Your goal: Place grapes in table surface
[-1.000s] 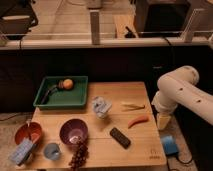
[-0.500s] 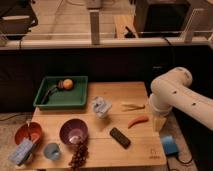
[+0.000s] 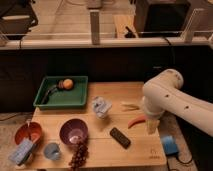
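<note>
The grapes [image 3: 78,154], a small dark bunch, lie at the front edge of the table surface [image 3: 102,144], just below the purple bowl [image 3: 74,132]. My white arm [image 3: 170,97] reaches in from the right over the table's right side. The gripper [image 3: 151,126] hangs below it, near the right edge beside a red chili [image 3: 136,121]. It is far to the right of the grapes and holds nothing that I can see.
A green tray [image 3: 50,102] with an orange [image 3: 67,84] sits back left. A crumpled clear cup [image 3: 102,107], a black bar [image 3: 120,137], a pale pod [image 3: 131,105], a red bowl [image 3: 28,132], a blue sponge [image 3: 21,151], a small blue cup [image 3: 51,150] and a blue item [image 3: 170,145] off the right edge.
My arm has swung left, from beyond the table's right edge to over its right side. The objects on the table have not moved.
</note>
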{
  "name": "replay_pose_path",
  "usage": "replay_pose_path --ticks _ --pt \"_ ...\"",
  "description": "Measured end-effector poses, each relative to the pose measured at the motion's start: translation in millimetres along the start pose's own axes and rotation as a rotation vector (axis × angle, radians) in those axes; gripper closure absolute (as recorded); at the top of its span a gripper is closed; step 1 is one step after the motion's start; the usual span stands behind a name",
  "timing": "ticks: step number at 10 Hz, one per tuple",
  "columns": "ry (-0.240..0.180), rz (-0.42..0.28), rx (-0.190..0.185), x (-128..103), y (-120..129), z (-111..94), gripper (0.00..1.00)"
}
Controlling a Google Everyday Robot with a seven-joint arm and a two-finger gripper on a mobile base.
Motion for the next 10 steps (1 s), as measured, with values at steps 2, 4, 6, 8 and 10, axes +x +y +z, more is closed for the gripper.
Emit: replay_pose_path --ticks 2,4,6,8,10 --pt "-0.009 -0.033 0.000 -28 1 0 0.20" --pt "-0.010 -0.057 -0.001 -35 4 1 0.20" --pt "-0.009 -0.096 -0.003 -48 4 4 0.20" --pt "-0.009 -0.151 -0.006 -81 3 7 0.20" --pt "-0.005 -0.195 -0.006 -95 6 9 0.20"
